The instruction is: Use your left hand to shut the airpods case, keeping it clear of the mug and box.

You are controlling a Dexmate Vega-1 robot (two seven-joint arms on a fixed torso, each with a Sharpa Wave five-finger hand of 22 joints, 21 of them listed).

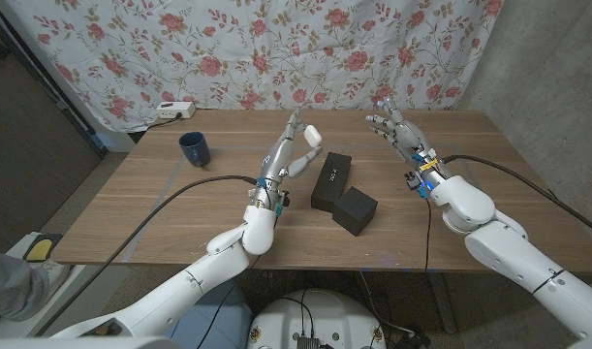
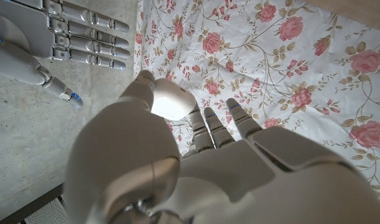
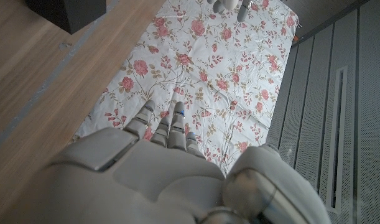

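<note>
While small white lettering runs along the top of the longer black box (image 1: 330, 178), it is too small to read, and nothing else carries writing that can be made out.

Going left to right in the head view: one white power strip (image 1: 173, 111) lies at the upper left edge of the tabletop (image 1: 160, 204), against the one flowered curtain (image 1: 276, 48). One dark blue mug (image 1: 194, 147) stands upright left of centre, well apart from everything else. Just left of centre the left hand (image 1: 288, 155) is raised above the tabletop and holds the one white airpods case (image 1: 312, 133) at its fingertips, up off the wood and apart from the mug. In the left wrist view the case (image 2: 171, 101) sits pinched between thumb and fingers; whether its lid is closed cannot be told.

Two black boxes lie in the middle: the longer one, and a squarer box (image 1: 355, 209) touching it at the lower right. Both lie below and just right of the case.

Right of centre the right hand (image 1: 397, 131) hangs above the tabletop, fingers spread, holding nothing.
</note>
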